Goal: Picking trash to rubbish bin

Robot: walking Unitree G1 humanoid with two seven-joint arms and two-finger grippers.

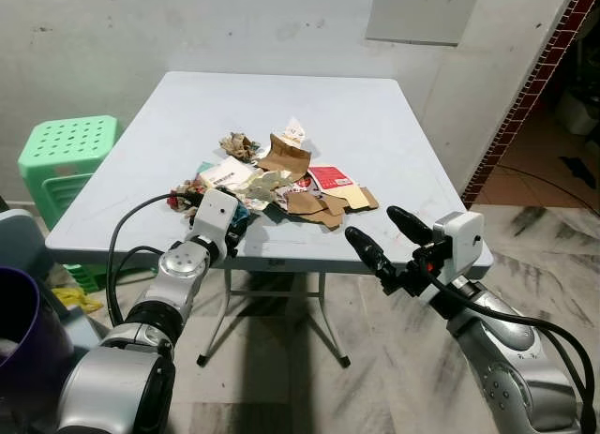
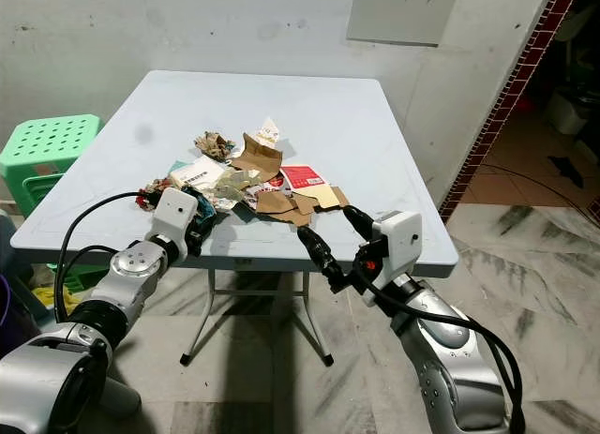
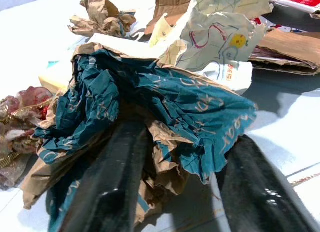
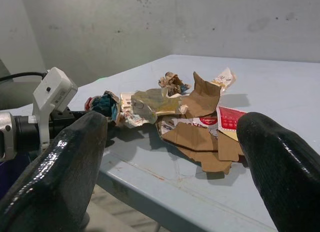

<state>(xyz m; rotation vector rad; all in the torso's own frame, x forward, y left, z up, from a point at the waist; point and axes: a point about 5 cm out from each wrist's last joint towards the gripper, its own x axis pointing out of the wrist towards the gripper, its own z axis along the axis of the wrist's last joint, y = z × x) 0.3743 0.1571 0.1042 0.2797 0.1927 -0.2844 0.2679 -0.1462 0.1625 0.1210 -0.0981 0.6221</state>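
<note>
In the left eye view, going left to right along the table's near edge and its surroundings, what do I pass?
Green stool → left gripper on the blue wrapper → cardboard pieces → right gripper, open, off the table edge.

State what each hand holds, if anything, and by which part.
The left hand grips the crumpled teal-and-brown paper by its near edge, on the table. The right hand is open and holds nothing.

Trash pile (image 1: 281, 186) on table (image 1: 375, 125) ctr
</note>
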